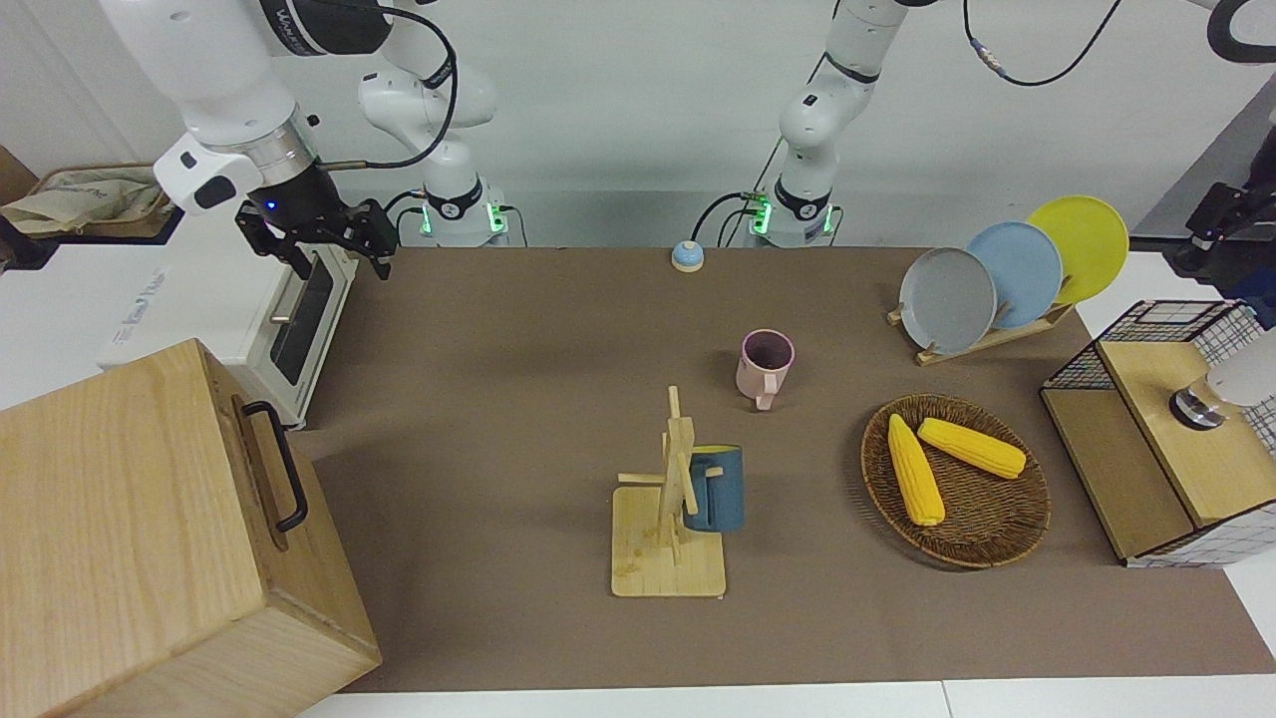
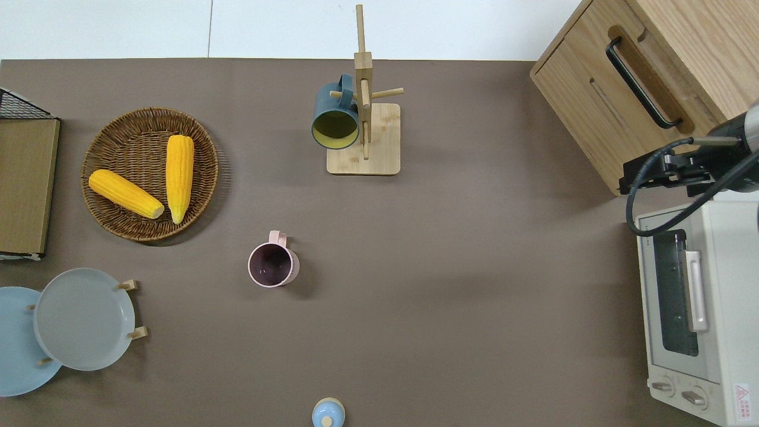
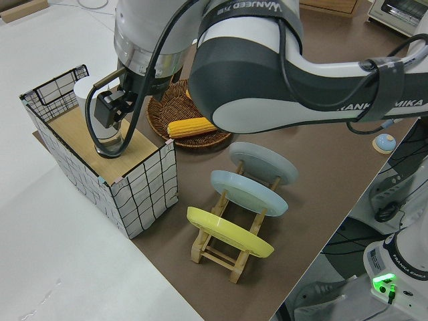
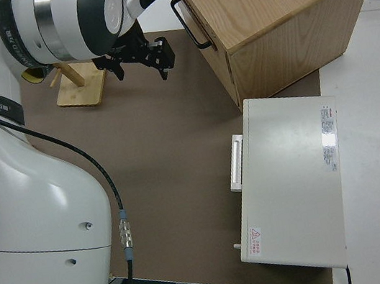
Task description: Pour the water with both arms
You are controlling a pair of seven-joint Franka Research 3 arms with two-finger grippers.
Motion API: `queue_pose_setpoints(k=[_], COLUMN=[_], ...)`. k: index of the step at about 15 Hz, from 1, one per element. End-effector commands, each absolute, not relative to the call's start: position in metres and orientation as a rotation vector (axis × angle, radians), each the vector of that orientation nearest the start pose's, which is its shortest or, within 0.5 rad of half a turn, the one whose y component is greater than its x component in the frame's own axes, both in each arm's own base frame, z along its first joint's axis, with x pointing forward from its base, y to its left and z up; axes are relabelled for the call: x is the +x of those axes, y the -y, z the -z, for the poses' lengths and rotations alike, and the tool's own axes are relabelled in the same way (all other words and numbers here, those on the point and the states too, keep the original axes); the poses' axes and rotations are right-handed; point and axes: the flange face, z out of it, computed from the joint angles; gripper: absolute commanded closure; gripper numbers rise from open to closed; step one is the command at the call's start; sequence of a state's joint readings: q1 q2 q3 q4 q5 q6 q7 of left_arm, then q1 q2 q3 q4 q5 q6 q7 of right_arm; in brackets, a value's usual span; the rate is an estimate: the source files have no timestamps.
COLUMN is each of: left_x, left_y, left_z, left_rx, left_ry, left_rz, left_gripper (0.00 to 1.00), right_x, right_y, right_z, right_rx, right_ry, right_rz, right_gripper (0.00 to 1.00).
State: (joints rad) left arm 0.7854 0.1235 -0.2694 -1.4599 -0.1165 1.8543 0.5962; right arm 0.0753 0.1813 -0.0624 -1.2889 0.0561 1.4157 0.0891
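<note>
My left gripper is at the wire box at the left arm's end of the table. In the left side view it is close by the upper part of a white bottle with a metal base, which stands on the box's wooden shelf. A pink mug stands upright mid-table. A dark blue mug hangs on a wooden mug rack. My right arm is parked, its gripper open and empty.
A wicker basket holds two corn cobs. A rack of plates stands beside the wire box. A toaster oven and a wooden cabinet are at the right arm's end. A small blue bell sits near the arm bases.
</note>
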Motion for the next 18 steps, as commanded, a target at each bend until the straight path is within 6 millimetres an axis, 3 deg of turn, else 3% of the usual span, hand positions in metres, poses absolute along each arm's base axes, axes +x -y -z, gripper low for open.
queue_pose_setpoints(k=[1, 3, 9, 11, 18], left_x=[0.538, 0.546, 0.554, 0.56, 0.57], left_y=[-0.254, -0.222, -0.168, -0.137, -0.058], left_z=[-0.656, -0.657, -0.648, -0.644, -0.641], left_rx=[-3.079, -3.072, -3.116, -3.122, -3.132], left_ry=[0.001, -0.042, -0.099, -0.179, -0.158], left_rz=[0.368, 0.309, 0.164, 0.12, 0.062], left_gripper=[0.0, 0.0, 0.0, 0.0, 0.0], right_x=[0.588, 0.588, 0.588, 0.588, 0.588], right_y=[-0.017, -0.017, -0.017, -0.017, -0.017], right_z=[-0.639, -0.639, -0.639, -0.639, -0.639], right_rx=[-3.086, -3.086, -3.086, -3.086, -3.086], right_ry=[-0.081, -0.081, -0.081, -0.081, -0.081], right_rz=[-0.088, -0.088, -0.088, -0.088, -0.088], right_gripper=[0.007, 0.007, 0.007, 0.007, 0.007])
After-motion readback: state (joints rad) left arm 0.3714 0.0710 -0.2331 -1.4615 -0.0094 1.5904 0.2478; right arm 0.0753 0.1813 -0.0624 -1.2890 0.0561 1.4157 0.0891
